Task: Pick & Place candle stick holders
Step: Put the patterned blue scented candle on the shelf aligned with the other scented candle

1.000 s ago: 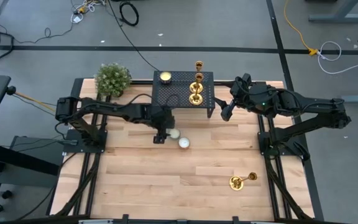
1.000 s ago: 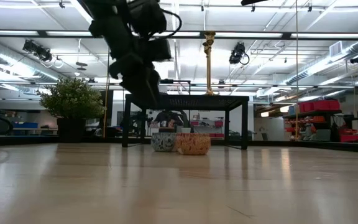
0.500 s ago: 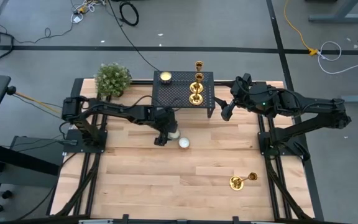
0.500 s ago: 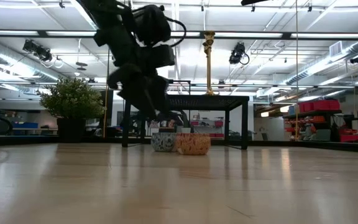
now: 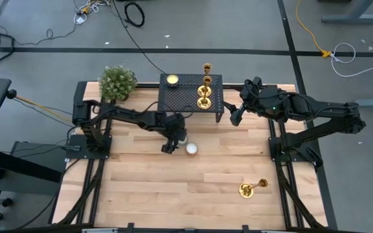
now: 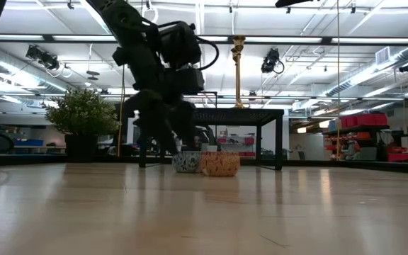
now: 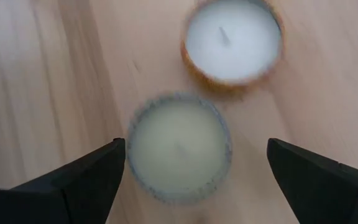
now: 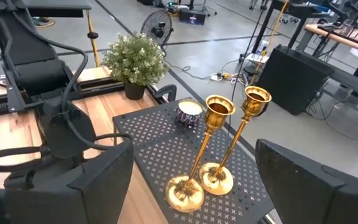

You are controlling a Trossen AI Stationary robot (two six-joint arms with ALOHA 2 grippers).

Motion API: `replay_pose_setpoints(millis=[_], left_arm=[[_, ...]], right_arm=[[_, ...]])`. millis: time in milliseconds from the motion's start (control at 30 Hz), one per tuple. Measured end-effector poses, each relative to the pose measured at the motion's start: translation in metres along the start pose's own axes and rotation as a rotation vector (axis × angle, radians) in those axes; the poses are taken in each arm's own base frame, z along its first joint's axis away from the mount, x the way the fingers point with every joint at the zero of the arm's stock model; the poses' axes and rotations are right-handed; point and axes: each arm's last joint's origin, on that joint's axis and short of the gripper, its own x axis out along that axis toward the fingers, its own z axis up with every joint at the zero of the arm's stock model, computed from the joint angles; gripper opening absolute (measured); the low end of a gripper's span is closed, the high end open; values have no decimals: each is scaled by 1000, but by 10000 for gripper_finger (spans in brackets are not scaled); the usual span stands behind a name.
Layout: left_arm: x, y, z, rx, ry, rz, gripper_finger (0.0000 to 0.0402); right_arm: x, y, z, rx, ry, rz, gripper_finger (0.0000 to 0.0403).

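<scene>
High view: two candle stick holders [image 5: 204,90] stand on the black rack [image 5: 180,97]; a third [image 5: 251,188] lies toppled near right on the surface [image 5: 141,188].

Left wrist view: left gripper [image 7: 194,168] spread over a grey candle [image 7: 178,148]; risk of grabbing the wrong item.

Right wrist view: right gripper [image 8: 194,180], jaws parted, empty beside the rack; a careless move could topple the holders.

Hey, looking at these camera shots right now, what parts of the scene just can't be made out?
- Third candle stick holder: lying on the table in the high view, too small to show detail; absent from the other views.
- The two candle stick holders on the black rack: the low view shows only one stem.
- Grey candle between the left gripper fingers: blurred, contact unclear.
- Right gripper: finger gap too small in the high view.
</scene>
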Motion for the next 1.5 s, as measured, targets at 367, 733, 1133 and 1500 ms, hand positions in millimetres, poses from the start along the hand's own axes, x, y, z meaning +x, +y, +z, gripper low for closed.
replay_pose_setpoints(millis=[367, 733, 1133, 1500], left_arm=[[13, 3, -5, -37, 20, -10, 392], [17, 6, -7, -92, 27, 10, 368], [17, 6, -7, -91, 28, 8, 322], [16, 6, -7, -90, 27, 9, 316]], right_arm=[[0, 0, -1, 17, 7, -1, 336], [0, 0, -1, 19, 14, -1, 336], [0, 0, -1, 36, 14, -1, 336], [0, 0, -1, 40, 13, -1, 336]])
